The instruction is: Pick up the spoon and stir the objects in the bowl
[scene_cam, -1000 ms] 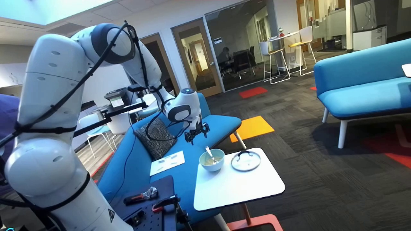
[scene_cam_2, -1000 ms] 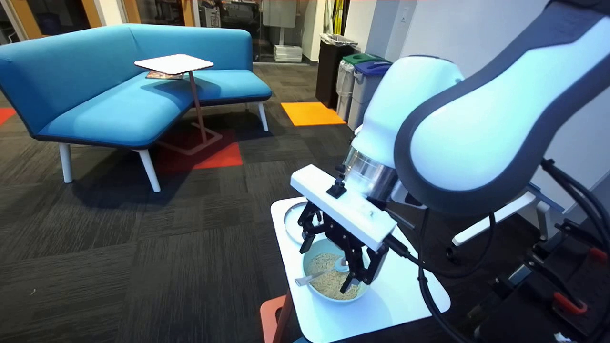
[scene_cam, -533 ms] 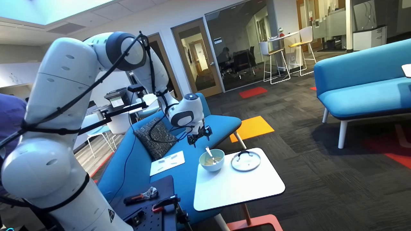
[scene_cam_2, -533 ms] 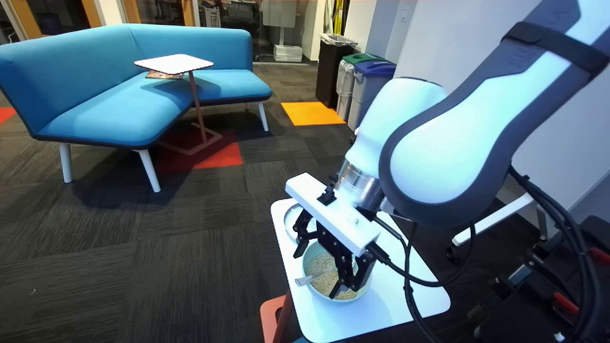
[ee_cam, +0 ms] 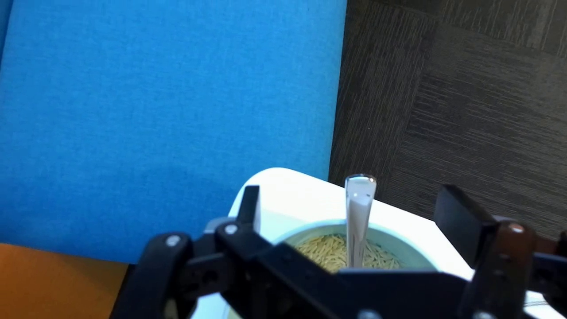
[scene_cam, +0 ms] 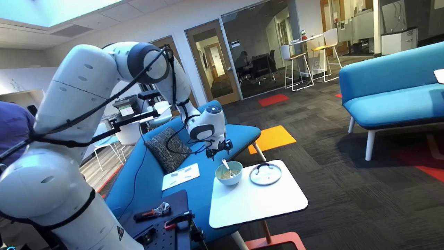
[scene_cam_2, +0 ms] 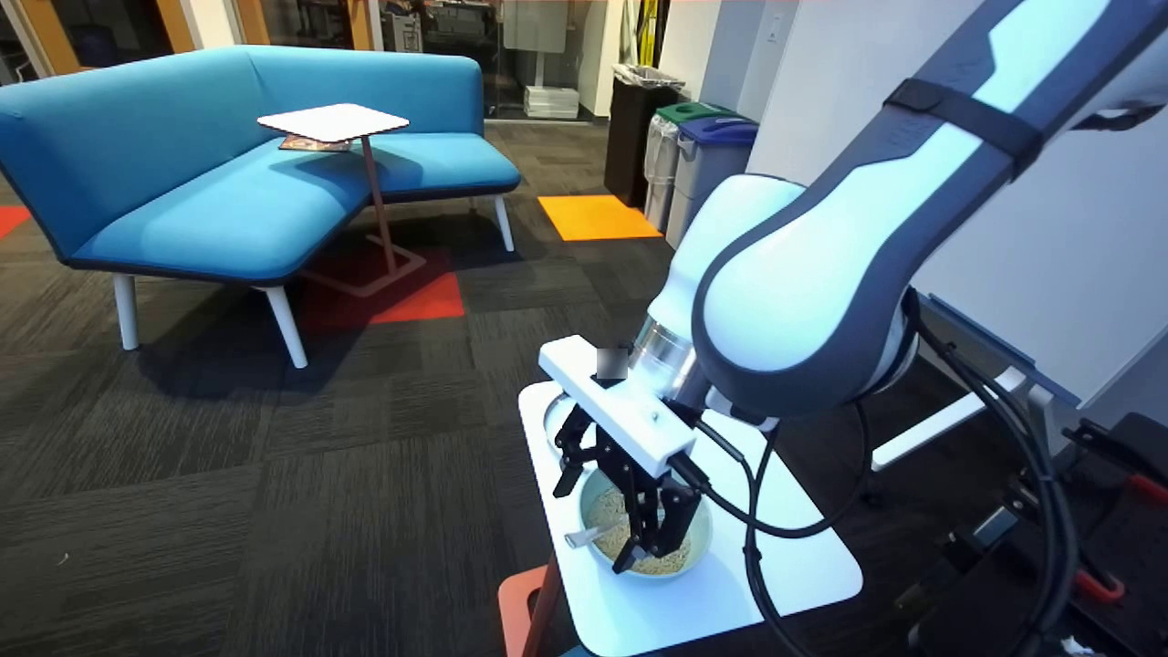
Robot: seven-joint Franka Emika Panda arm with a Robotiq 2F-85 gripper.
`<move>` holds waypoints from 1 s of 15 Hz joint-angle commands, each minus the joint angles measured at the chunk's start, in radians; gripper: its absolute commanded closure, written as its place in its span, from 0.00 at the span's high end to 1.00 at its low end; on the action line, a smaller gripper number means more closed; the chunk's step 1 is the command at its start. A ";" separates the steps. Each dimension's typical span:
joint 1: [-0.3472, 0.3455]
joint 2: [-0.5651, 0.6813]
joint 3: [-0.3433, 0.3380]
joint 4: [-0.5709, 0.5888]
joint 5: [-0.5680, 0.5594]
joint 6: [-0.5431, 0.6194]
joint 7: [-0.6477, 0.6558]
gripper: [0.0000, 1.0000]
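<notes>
The spoon point(ee_cam: 358, 212) is seated in the bowl point(scene_cam: 228, 182), its handle point(scene_cam: 225, 164) projecting past the rim and its lower end reaching the pale grains point(ee_cam: 325, 250); the bowl is placed near a corner of the white table point(scene_cam: 258, 205). The fingers point(ee_cam: 249, 206) are spread wide, with nothing held. In the wrist view the handle is framed between them — near the middle of the gap and apparently below their tips — with its long axis crossing the closing direction roughly at right angles. A grip on the side edges of the handle is therefore judged attainable once the gripper point(scene_cam: 220, 156) has been lowered and, possibly, shifted slightly; the exact clearance cannot be told. The arm point(scene_cam: 83, 81) is extended outward, with the elbow raised, the forearm sloped downward, and the gripper pointed down at a slight tilt.
</notes>
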 commanded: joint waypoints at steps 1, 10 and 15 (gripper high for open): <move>-0.043 0.050 0.041 0.044 0.035 0.017 -0.026 1.00; -0.093 0.117 0.083 0.080 0.048 0.015 -0.036 1.00; -0.104 0.139 0.090 0.092 0.066 0.014 -0.045 0.66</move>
